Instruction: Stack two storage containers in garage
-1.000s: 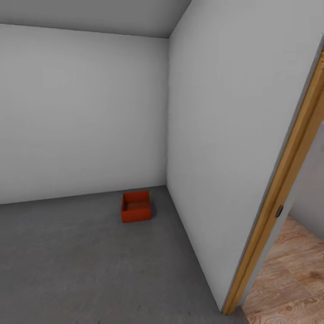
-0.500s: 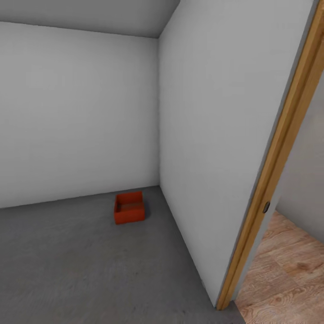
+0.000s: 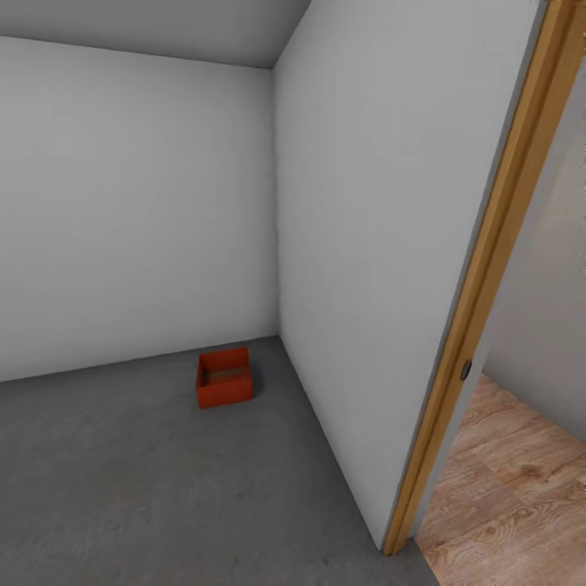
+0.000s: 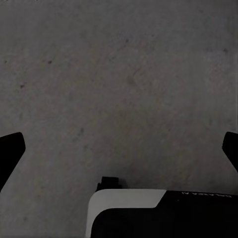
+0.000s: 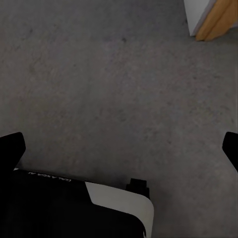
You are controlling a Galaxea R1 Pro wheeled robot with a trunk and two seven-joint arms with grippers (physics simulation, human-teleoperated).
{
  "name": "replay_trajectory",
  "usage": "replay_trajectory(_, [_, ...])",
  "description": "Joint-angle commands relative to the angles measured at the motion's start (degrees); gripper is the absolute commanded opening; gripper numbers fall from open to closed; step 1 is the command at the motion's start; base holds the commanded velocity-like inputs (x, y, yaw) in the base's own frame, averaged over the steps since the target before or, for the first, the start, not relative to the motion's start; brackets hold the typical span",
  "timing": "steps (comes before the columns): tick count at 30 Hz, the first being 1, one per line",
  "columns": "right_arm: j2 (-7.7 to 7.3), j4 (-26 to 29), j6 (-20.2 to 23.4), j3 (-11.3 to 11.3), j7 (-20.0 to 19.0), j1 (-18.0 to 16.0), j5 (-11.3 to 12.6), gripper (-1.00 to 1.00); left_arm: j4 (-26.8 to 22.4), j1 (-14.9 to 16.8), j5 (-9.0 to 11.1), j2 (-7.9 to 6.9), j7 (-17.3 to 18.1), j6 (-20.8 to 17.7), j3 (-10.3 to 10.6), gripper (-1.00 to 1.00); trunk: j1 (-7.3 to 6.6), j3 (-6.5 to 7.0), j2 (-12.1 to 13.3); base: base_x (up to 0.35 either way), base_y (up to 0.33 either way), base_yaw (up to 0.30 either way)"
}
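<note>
Both claws, left claw [image 4: 119,148] and right claw [image 5: 119,148], hang spread wide and empty over the floor [image 3: 122,488]; one storage container [image 3: 224,378] sits ahead by the garage corner (far from either arm).

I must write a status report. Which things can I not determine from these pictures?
- Second container: whereabouts unknown; head view has one storage container on the garage floor.
- Container's contents: too small, near wall hides the inside.
- Room past the door frame: cut off by wall and picture edge.
</note>
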State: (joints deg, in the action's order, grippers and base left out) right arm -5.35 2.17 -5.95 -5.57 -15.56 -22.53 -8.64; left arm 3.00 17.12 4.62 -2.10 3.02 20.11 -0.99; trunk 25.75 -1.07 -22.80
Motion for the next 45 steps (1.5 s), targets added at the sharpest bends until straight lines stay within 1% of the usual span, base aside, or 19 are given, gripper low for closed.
replay_trajectory(1, [-0.01,-0.1,-0.2,-0.5,-0.2,-0.1,-0.6,1.0,0.3,0.1,0.5,-0.01,0.3,0.4,-0.1,1.0,0.04,-0.11,-0.1,0.0,0.0,-0.109])
replay_trajectory(45, [-0.01,-0.1,-0.2,-0.5,-0.2,-0.1,-0.6,1.0,0.3,0.1,0.5,-0.1,0.3,0.4,-0.1,1.0,0.04,-0.11,-0.1,0.0,0.0,-0.094])
